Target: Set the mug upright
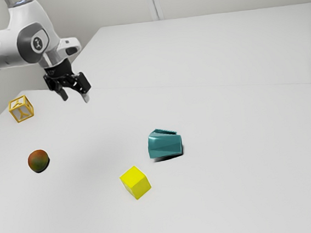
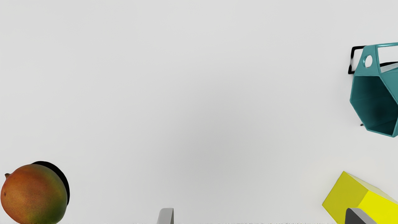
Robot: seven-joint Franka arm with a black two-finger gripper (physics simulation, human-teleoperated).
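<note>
The gripper (image 1: pixel 75 98) hangs high above the table at the exterior view's upper left, its fingers apart with nothing between them. In the wrist view the gripper (image 2: pixel 259 216) also stands open. A teal faceted mug (image 1: pixel 165 145) lies on its side on the table, well off to the exterior view's right of the gripper and apart from it. In the wrist view the mug (image 2: pixel 374 102) is cut off by the picture's edge; its hollow mouth faces the camera's side and its handle is uppermost.
A yellow cube (image 1: pixel 135 183) sits near the mug on the table (image 1: pixel 235 197). A mango (image 1: pixel 38 160) and a yellow-framed cube (image 1: pixel 21 108) lie toward the exterior view's left.
</note>
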